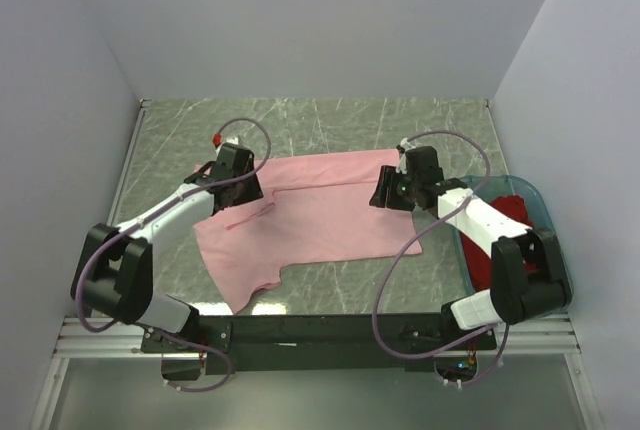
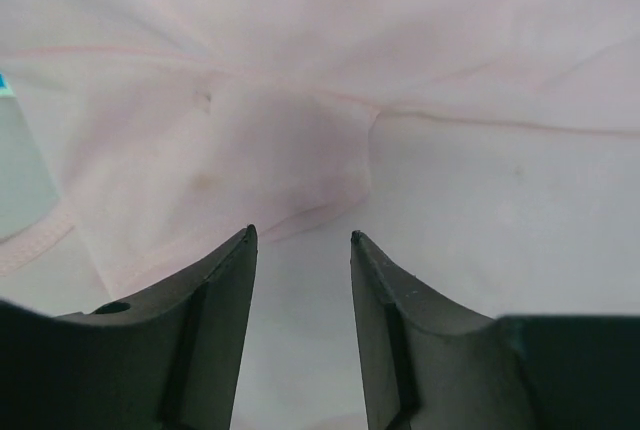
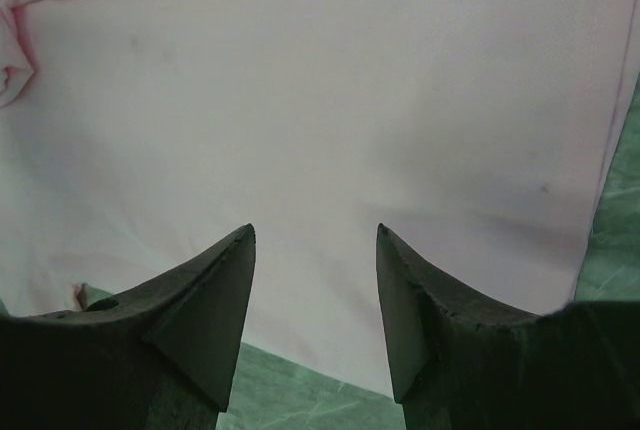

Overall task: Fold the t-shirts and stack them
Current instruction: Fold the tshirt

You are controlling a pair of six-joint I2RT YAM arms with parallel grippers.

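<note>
A light pink t-shirt [image 1: 320, 215] lies spread flat on the green marble table [image 1: 330, 120], its left sleeve folded in over the body. My left gripper [image 1: 243, 193] hovers over that folded sleeve, open, with only cloth below the jaws. In the left wrist view the sleeve's hem and fold [image 2: 300, 100] lie just past the left gripper [image 2: 302, 237]. My right gripper [image 1: 385, 193] stands open over the shirt's right edge. In the right wrist view the right gripper [image 3: 315, 230] holds nothing, with flat pink cloth [image 3: 300, 100] beneath. A bright red t-shirt [image 1: 482, 262] lies crumpled in the tub.
A teal translucent tub [image 1: 548, 225] sits at the table's right edge, under my right arm. Grey walls enclose the table at the back and on both sides. Bare marble [image 3: 300, 400] shows beside the shirt's edge.
</note>
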